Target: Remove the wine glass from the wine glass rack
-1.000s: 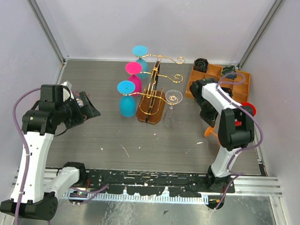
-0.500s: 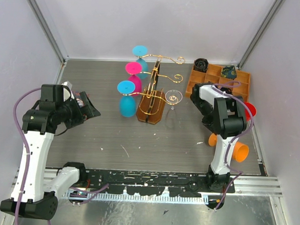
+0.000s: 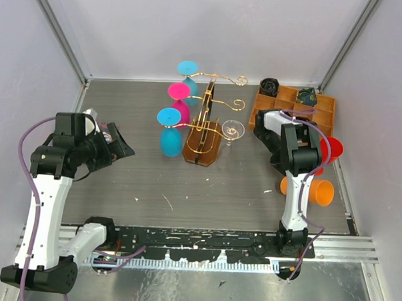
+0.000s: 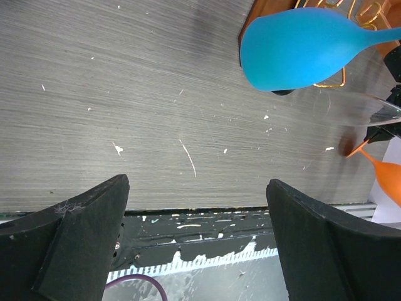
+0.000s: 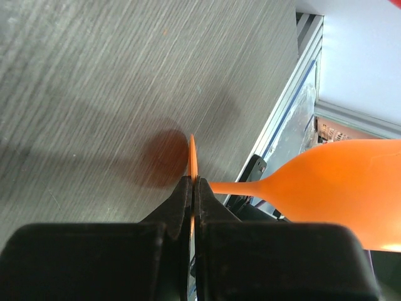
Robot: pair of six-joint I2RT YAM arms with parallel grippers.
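Note:
The gold wire wine glass rack [image 3: 203, 134] stands on its brown base mid-table. Two blue glasses [image 3: 168, 139], a pink glass [image 3: 179, 93] and a clear glass [image 3: 232, 130] hang on it. My right gripper [image 3: 286, 179] is right of the rack, shut on the foot disc of an orange wine glass [image 3: 316, 191]. In the right wrist view the gripper [image 5: 192, 188] pinches the thin foot, and the orange glass [image 5: 338, 182] lies sideways just above the table. My left gripper [image 3: 121, 144] is open and empty left of the rack. In its wrist view [image 4: 197, 238] a blue glass [image 4: 301, 47] shows ahead.
A compartmented orange-brown tray [image 3: 321, 112] holding dark items sits at the back right. A red cup [image 3: 332, 147] lies beside it near the right wall. The black rail [image 3: 197, 240] runs along the table's front edge.
The right wrist has turned with the orange glass in it. The bowl has swung out to the right of the arm, into plain view. The left arm has not moved.

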